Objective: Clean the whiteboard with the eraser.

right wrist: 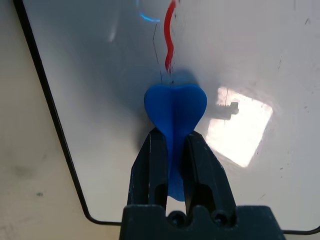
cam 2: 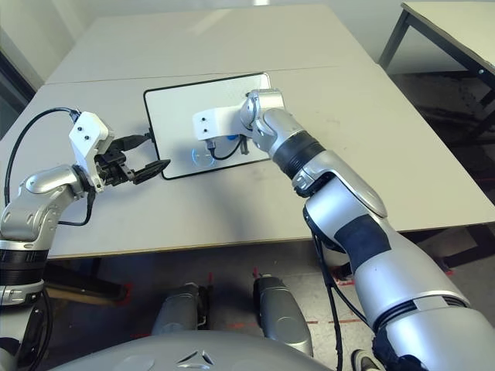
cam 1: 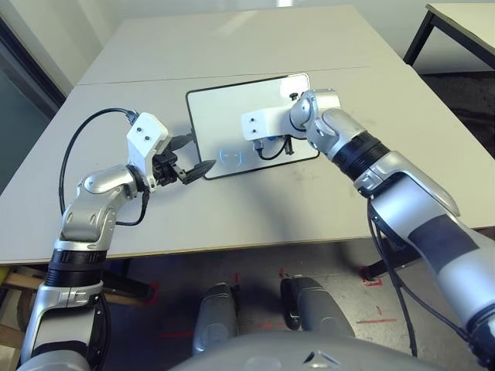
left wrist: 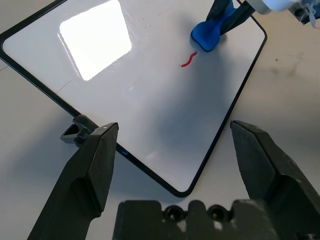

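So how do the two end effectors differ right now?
The right end effector is shut on the blue eraser, while the left end effector is open and holds nothing. The right one is over the whiteboard, its eraser next to a red mark; the left one sits at the board's near corner, just off its edge. Both have two black fingers.

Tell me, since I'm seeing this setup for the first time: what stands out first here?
The right claw is shut on the bright blue eraser, held over the whiteboard just short of a red squiggle, the boldest mark on the white surface. The left claw hangs open at the board's near left corner.
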